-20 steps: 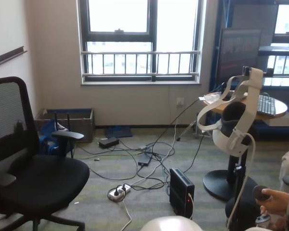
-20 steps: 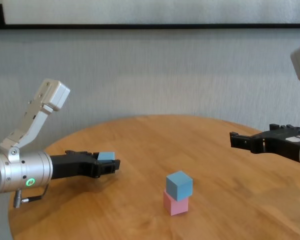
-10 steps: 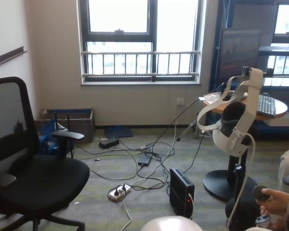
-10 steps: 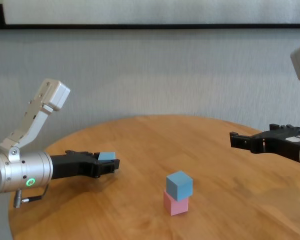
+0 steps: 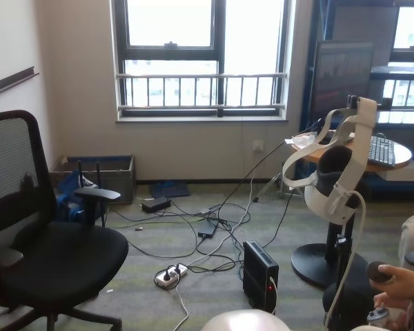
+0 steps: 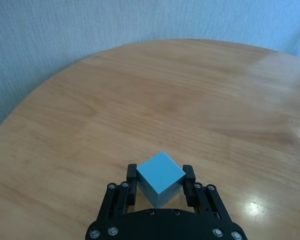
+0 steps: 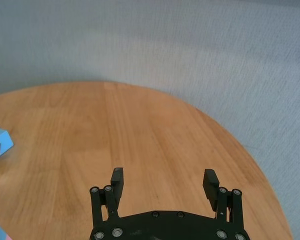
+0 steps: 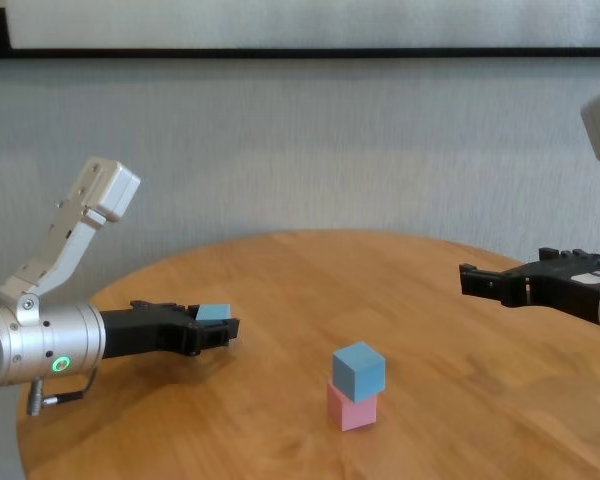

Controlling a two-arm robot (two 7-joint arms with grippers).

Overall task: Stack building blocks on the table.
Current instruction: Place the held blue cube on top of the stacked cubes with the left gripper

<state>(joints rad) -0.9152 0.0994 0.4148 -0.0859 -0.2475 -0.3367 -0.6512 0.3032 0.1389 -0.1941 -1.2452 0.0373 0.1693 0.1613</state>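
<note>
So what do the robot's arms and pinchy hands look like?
The left arm is a shiny silver tube with a glowing green ring light, a thin cable underneath, and a pale grey boxy link sticking up. Both the left gripper and the right gripper are flat black, with two stubby square fingers and small silver screws dotted along the base.

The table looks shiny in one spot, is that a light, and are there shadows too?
In the left wrist view, pale glare patches sit on the table beside the left hand, which grips a blue cube. In the chest view, soft dark shadows lie under the left arm and beside the pink cube.
</note>
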